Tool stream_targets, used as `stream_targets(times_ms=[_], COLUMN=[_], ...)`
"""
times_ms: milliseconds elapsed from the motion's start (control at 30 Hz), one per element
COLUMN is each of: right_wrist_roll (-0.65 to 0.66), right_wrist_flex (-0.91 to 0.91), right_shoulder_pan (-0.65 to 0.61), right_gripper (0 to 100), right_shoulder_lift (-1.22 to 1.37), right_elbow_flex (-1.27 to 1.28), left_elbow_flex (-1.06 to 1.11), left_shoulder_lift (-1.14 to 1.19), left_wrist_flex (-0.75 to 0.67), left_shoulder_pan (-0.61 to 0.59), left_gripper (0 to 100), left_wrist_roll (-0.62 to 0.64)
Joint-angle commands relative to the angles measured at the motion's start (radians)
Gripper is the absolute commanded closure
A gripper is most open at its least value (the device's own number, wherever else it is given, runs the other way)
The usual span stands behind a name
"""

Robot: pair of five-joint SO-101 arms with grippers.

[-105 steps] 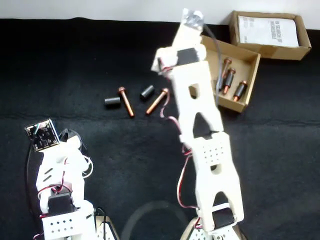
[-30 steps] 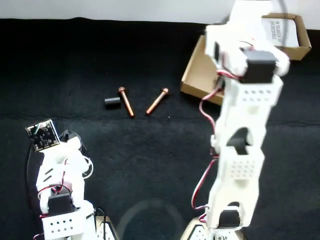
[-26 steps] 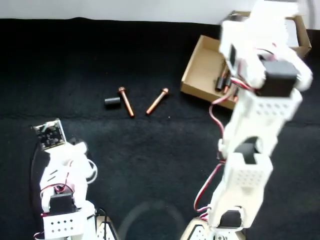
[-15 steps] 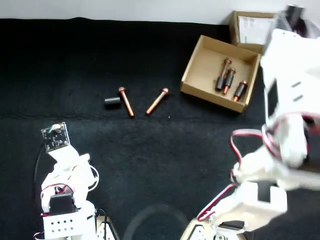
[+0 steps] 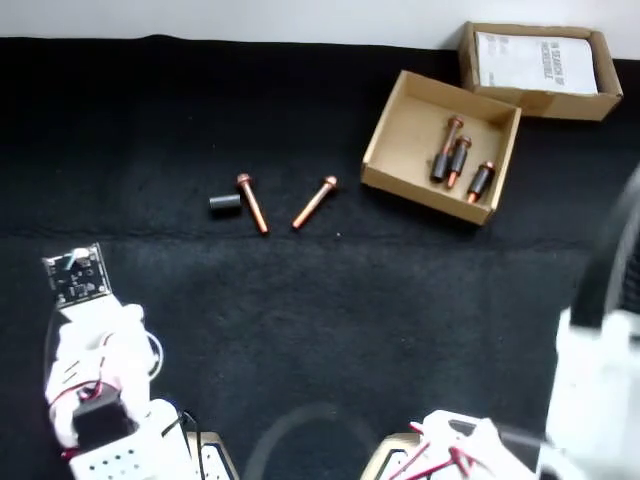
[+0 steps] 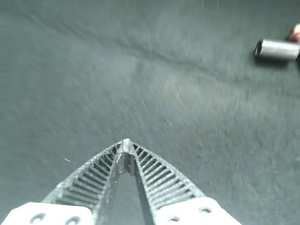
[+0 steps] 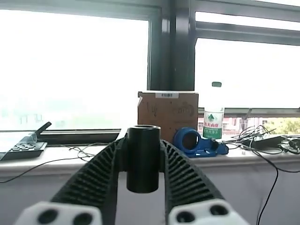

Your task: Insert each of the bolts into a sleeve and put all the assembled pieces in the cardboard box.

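Right gripper [image 7: 142, 141]: we see it clamping a black sleeve [image 7: 142, 164].
Left gripper [image 6: 125, 145]: tips pinched together, empty.
Cardboard box [image 5: 400, 135]: 3 assembled pieces [image 5: 458, 158], 2 o'clock of 2 bolts [image 5: 251, 203].

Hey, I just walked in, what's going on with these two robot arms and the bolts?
The right gripper is shut on a black sleeve, lifted off the table and facing a window. The left gripper is shut and empty, low over the black cloth. Two bare bolts and a loose sleeve lie on the cloth. The cardboard box holds three assembled pieces.
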Motion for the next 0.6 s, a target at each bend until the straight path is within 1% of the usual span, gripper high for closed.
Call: stream_targets(times_ms=[0,67,133,233,367,467,567], right_wrist_roll=[0.005,0.005,0.005,0.005,0.003,-0.002,-0.052], right_wrist_flex=[0.01,0.01,0.01,0.01,0.008,0.005,0.001], right_shoulder_pan=[0.012,0.013,0.013,0.013,0.013,0.013,0.013], right_gripper=[99.1,99.1,99.1,99.1,99.1,99.1,99.1], right_shoulder_lift=[-0.061,-0.096,-0.136,-0.229,-0.386,-0.47,-0.519], right_elbow_flex=[-0.077,-0.068,-0.005,0.183,0.513,0.74,0.926], left_elbow_flex=[-0.229,-0.354,-0.49,-0.725,-1.081,-1.31,-1.46], left_shoulder_lift=[-0.019,0.018,0.105,0.325,0.674,0.88,0.995], left_wrist_flex=[0.144,0.245,0.342,0.433,0.548,0.585,0.583], left_shoulder_pan=[0.004,0.048,0.087,0.134,0.191,0.24,0.297], left_gripper=[99,99,99,99,99,99,99], left_wrist_roll=[-0.012,-0.009,0.005,0.107,0.242,0.324,0.362])
